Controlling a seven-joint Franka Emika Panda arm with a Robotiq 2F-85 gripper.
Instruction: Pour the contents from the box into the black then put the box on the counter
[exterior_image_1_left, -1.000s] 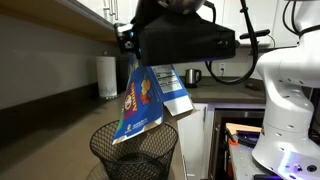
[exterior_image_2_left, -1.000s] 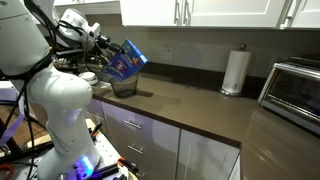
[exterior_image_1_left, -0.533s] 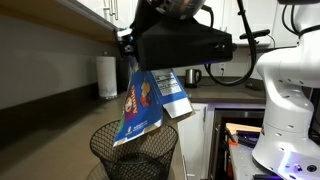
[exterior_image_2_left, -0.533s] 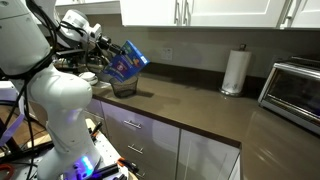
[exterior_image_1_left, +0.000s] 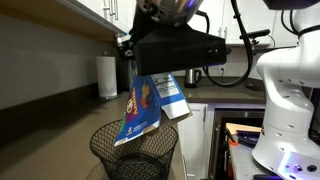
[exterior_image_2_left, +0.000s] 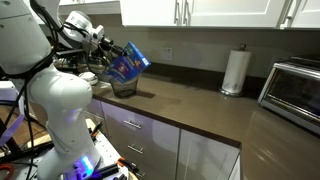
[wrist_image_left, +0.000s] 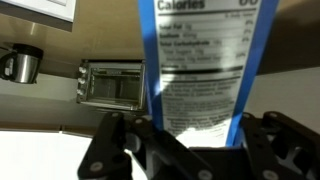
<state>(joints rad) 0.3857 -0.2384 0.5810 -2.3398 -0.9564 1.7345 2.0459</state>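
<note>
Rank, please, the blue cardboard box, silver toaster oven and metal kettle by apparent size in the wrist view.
1. Blue cardboard box (nearest the camera, so inflated)
2. Silver toaster oven
3. Metal kettle

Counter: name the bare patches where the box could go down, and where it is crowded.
Widest bare patch: the counter between the black mesh bin and the paper towel roll, running to the front edge. More bare worktop lies in front of the toaster oven. Crowded: the bin's end, where the box hangs tilted over it.
</note>
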